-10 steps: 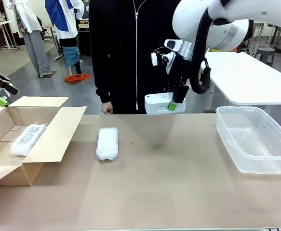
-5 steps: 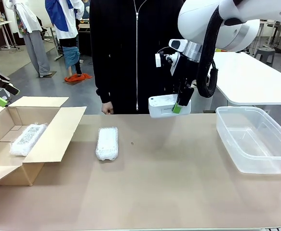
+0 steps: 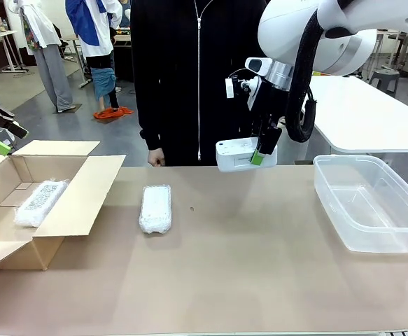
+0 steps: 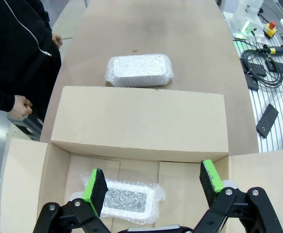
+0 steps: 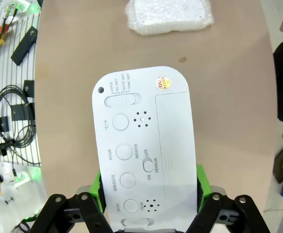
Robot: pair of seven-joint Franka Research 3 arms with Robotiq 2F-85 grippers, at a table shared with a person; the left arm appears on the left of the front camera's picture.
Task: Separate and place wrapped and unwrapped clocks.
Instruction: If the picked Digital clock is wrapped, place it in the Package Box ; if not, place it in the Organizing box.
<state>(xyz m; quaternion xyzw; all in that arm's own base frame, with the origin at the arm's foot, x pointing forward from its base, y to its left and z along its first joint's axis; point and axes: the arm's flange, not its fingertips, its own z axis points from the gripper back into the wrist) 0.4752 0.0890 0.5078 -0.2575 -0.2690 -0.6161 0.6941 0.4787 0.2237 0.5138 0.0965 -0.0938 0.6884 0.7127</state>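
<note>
The left fingers (image 4: 151, 183) stand released and wide apart, and have not moved over the last second. Directly beyond and below their tips lies the open cardboard box (image 3: 85, 189), of matt brown board with flaps folded out. Between the fingertips, on the box floor, rests one wrapped clock (image 4: 126, 199), an oblong bundle in whitish, dimpled bubble wrap. Past the far flap, well ahead of these fingers, the second wrapped clock (image 3: 155, 208) lies flat on the tan tabletop (image 3: 245, 259), untouched. The right fingers (image 5: 150, 188) are clenched on the bare clock (image 5: 143, 145), gripping its two long sides near one end, above the tabletop. This clock is smooth white plastic with rounded corners, round buttons, slide switches and small speaker dots. Within the last second these fingers carried it a short way rightward, then held. To their right, apart, stands the clear, glossy plastic bin (image 3: 329, 189). Judgement: the unwrapped clock is in transit to the bin, and one wrapped clock remains to be sorted
</note>
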